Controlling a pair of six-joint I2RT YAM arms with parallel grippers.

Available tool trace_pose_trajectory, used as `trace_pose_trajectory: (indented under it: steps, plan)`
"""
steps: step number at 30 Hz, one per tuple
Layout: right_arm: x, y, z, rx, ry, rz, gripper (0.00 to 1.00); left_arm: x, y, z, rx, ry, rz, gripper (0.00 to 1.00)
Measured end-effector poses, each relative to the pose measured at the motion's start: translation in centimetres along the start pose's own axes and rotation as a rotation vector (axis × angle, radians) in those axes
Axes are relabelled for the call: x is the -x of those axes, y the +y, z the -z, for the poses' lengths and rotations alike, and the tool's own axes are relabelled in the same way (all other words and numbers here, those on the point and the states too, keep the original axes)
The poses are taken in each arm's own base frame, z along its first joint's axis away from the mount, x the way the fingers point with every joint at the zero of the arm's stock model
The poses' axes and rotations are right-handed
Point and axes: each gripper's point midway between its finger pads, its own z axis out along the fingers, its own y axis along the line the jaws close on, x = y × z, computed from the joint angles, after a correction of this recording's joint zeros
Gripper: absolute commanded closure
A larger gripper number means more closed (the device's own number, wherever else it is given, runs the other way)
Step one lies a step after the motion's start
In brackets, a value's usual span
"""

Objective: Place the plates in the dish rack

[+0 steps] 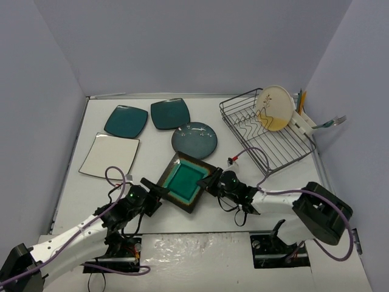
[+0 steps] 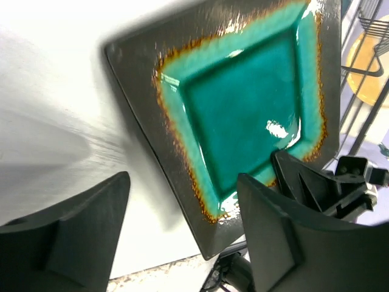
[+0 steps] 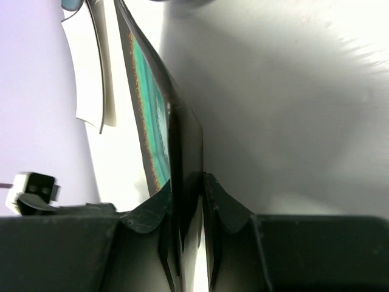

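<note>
plates are spread over the white table (image 1: pixel 152 149), and one, the cream-and-yellow round plate (image 1: pixel 273 108), stands upright in the dish rack (image 1: pixel 276 149) at the far right. the plate in play is the brown-rimmed teal square plate (image 1: pixel 187 181), near the front edge between the two arms. the right gripper (image 1: pixel 214 178) is pinching its right rim, jaws pressed together on the thin edge, which the right wrist view shows edge-on. the left gripper (image 1: pixel 153 185) sits just beside the opposite corner, jaws spread with nothing between them. this glazed plate looks stiff, heavy for a rim pinch, slippery and breakable, so it may swing or slide in the jaws; a deep hold across the flat dark rim seems safest. behind it lie the blue-grey round plate (image 1: pixel 194 139), the dark teal square plates (image 1: pixel 126 120) and the white square plate (image 1: pixel 109 155), all flat. the way rightward to the rack looks open, though the rack's near wire wall must be cleared, and most divider slots look free.
</note>
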Motion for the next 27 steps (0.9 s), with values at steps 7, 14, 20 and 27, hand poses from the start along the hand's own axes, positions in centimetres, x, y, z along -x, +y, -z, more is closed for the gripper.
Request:
trace_pose_trajectory:
  steps: [7, 14, 20, 27]
  plan:
    - [2.0, 1.6, 2.4, -0.05, -0.013, 0.218, 1.0, 0.8, -3.4, 2.0, -0.057, -0.02, -0.084, 0.03]
    - [8.4, 7.7, 5.5, -0.046, -0.086, 0.472, 1.0, 3.9, -8.5, 5.6, -0.125, -0.161, -0.301, 0.03]
    - [17.6, 13.2, 9.0, -0.067, -0.256, 0.667, 1.0, 7.1, -11.1, 7.5, -0.092, -0.293, -0.541, 0.03]
    - [27.6, 15.3, 12.3, -0.2, -0.418, 0.911, 1.0, 10.4, -11.8, 7.2, 0.05, -0.375, -0.805, 0.03]
